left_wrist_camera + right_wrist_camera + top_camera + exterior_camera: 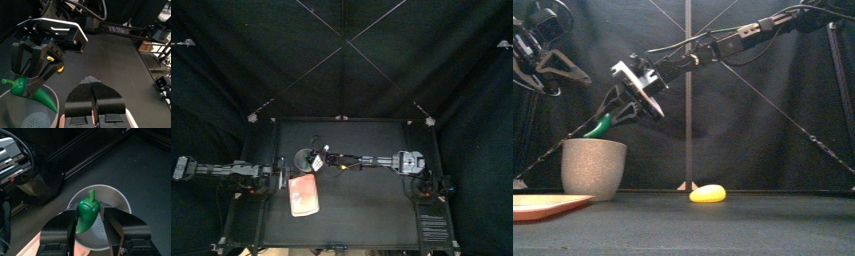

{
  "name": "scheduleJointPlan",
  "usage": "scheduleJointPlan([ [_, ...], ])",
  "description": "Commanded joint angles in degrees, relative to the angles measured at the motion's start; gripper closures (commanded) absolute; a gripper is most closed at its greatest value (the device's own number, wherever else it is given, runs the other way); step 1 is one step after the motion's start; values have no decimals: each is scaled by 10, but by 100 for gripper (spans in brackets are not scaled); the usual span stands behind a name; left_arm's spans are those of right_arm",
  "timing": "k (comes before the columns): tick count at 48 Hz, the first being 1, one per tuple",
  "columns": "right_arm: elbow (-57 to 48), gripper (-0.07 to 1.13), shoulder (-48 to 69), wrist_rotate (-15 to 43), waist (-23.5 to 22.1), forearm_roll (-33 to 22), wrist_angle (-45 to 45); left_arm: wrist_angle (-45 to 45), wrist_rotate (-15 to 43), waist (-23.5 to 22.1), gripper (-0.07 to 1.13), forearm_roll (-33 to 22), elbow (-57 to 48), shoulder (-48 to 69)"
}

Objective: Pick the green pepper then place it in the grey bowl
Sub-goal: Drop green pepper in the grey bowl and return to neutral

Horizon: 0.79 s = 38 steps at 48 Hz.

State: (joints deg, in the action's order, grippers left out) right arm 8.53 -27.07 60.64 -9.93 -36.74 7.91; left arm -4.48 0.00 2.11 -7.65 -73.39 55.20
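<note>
Since the right gripper (92,217) clamps the green toy pepper (87,207) tilted over the tall grey speckled cup (593,166), release could clip its rim; left gripper (91,83) idles, jaws together.

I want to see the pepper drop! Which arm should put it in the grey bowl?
Right. The right tool grips the green pepper just above the grey bowl; the left tool is shut and empty, off to the side.

Both wrist views near grey bowl (113,195)
</note>
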Motion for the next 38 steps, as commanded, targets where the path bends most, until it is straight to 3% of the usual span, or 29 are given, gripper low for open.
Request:
scheduleJointPlan([
  [1,18,33,13,2,-2,-38,3,-9,1,1,100,5,7,-2],
  [12,24,12,12,2,1,-54,29,-18,1,1,100,7,1,-1],
  [26,16,12,46,0,5,-69,37,-18,0,1,100,6,-3,-2],
  [38,-71,12,115,0,43,-122,34,-23,1,1,101,11,-3,-1],
])
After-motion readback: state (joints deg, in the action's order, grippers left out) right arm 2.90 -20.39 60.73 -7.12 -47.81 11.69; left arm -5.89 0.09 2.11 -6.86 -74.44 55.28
